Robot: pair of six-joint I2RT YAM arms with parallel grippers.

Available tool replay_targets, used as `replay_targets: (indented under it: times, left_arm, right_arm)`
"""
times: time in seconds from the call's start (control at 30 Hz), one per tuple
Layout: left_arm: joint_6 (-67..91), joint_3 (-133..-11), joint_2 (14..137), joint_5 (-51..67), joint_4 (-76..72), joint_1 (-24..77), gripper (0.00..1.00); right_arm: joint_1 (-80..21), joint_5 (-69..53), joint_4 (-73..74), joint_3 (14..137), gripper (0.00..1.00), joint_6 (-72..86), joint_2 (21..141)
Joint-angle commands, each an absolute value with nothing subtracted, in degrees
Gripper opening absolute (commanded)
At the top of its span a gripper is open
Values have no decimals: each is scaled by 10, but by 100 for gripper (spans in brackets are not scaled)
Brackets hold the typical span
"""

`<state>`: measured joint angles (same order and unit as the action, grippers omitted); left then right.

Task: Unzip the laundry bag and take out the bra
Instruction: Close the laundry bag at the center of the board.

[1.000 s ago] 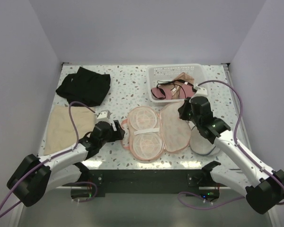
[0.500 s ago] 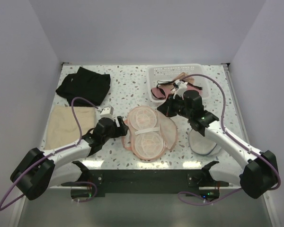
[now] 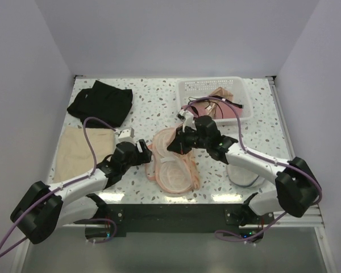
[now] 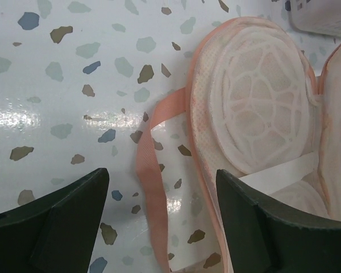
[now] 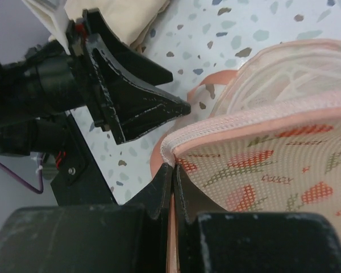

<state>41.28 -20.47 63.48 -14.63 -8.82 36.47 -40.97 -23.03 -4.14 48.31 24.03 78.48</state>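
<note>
The pink mesh laundry bag [image 3: 173, 170] lies unzipped at the table's middle, with its white ribbed dome [image 4: 256, 108] showing inside. My right gripper [image 3: 179, 142] is shut on the edge of the bag's strawberry-print flap [image 5: 273, 153] and holds it lifted and folded over the bag. My left gripper [image 3: 146, 154] stands open just left of the bag. In the left wrist view its fingers straddle the bag's pink strap [image 4: 150, 170] without touching it. A white cupped garment [image 3: 244, 173], seemingly the bra, lies on the table under my right arm.
A white basket [image 3: 241, 85] at the back right holds pink and beige garments. A black garment [image 3: 99, 102] lies at the back left, and a beige cloth [image 3: 77, 151] beside my left arm. The side walls stand close.
My right gripper has swung left from the right side, carrying the flap up and over the bag. The left arm has barely moved and stays open.
</note>
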Motion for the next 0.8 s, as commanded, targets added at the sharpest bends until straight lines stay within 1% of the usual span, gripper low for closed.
replay_targets:
  times: [0.0, 0.17, 0.3, 0.47, 0.6, 0.67, 0.73, 0.77]
  left_arm:
    - [409, -225, 589, -206, -59, 367, 81]
    - [413, -220, 541, -248, -14, 367, 82]
    - [415, -213, 511, -260, -1, 367, 83]
    - [418, -211, 506, -263, 21, 367, 83]
    - [417, -209, 503, -259, 24, 367, 83]
    - [416, -208, 501, -254, 26, 367, 84]
    - [413, -207, 499, -245, 25, 367, 85]
    - [408, -207, 498, -234, 24, 367, 87]
  right_arm:
    - [-432, -242, -84, 489, 0, 235, 840]
    - [-439, -237, -148, 476, 0, 252, 886]
    - [-447, -250, -195, 476, 0, 275, 923]
    - [-459, -237, -252, 483, 0, 305, 971]
    - [-462, -232, -268, 501, 0, 316, 1006]
    - [-464, -234, -272, 504, 16, 318, 1012]
    - [-466, -220, -289, 489, 26, 322, 1000]
    - [-468, -216, -294, 483, 34, 320, 991]
